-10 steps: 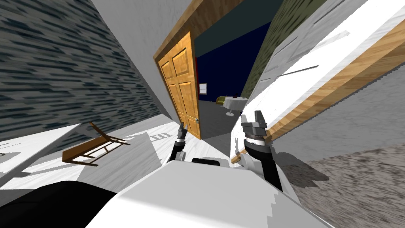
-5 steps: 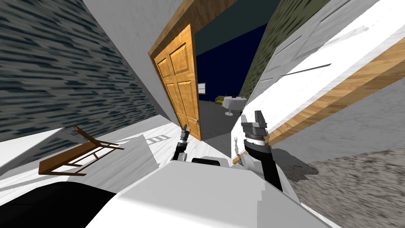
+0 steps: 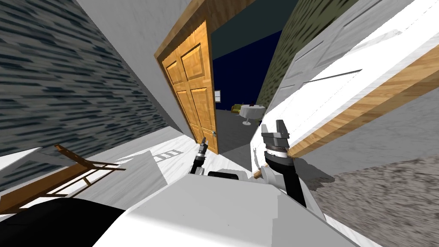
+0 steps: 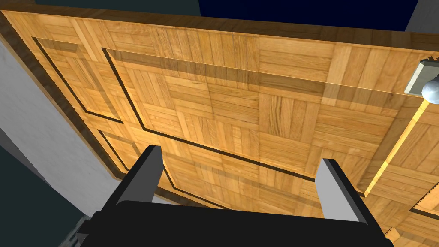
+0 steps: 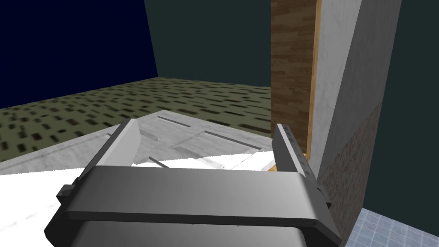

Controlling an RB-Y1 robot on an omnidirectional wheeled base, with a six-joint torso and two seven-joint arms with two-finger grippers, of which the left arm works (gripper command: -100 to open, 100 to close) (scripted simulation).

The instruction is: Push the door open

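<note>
A panelled wooden door [image 3: 193,90] stands partly open in its brown frame, with a small knob [image 3: 213,134] low on its free edge. My left gripper [image 3: 203,143] is open just in front of the door's lower part, close to that edge. In the left wrist view the door's face [image 4: 240,107] lies right ahead of my left gripper [image 4: 240,171], with nothing between the fingers, and the pale knob [image 4: 428,88] is off to one side. My right gripper [image 3: 274,128] is raised beside a white door leaf [image 3: 334,73]; this gripper [image 5: 205,137] is open and holds nothing.
A wooden chair [image 3: 64,176] stands on the pale floor at my left. The white door leaf with a wooden edge crowds my right side. Through the opening are a round white table [image 3: 252,112] and a yellowish sofa [image 3: 236,108].
The whole head view has shifted, so I have moved: the chair slid left and the wooden door looms larger. My left gripper has come closer to the door's lower edge.
</note>
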